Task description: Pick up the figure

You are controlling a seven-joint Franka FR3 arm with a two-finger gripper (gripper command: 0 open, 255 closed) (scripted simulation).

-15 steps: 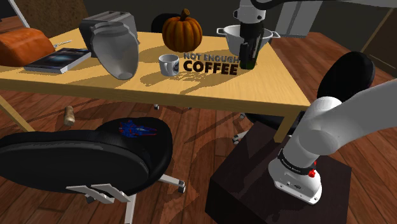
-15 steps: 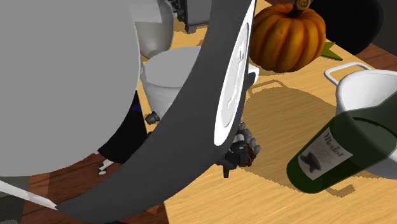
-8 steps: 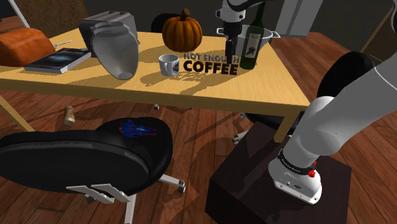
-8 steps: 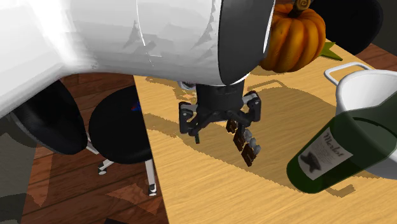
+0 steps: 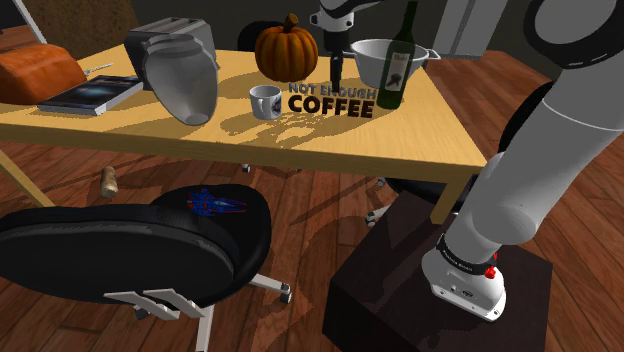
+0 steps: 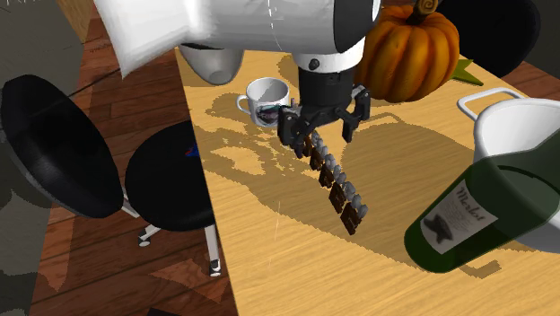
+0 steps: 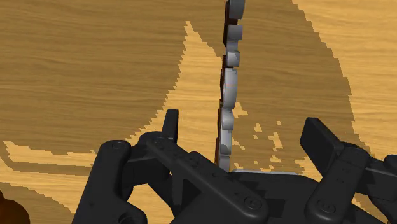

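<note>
On the wooden table (image 5: pixel 430 135), the figure (image 5: pixel 330 100), a thin lettered sign reading NOT ENOUGH COFFEE, is stood on edge between a mug (image 5: pixel 265 101) and a green bottle (image 5: pixel 395 65). The gripper (image 6: pixel 320 136) is held above it with the fingers spread wide and nothing clasped. In the wrist view the sign's edge is seen between the fingers, a little nearer one, so centring is advised before the gripper is lowered and closed across the flat faces.

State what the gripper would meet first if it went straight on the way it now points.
Probably the lettered figure, lined up between the open fingers of the gripper; the fingers would likely reach the table beside it.
</note>
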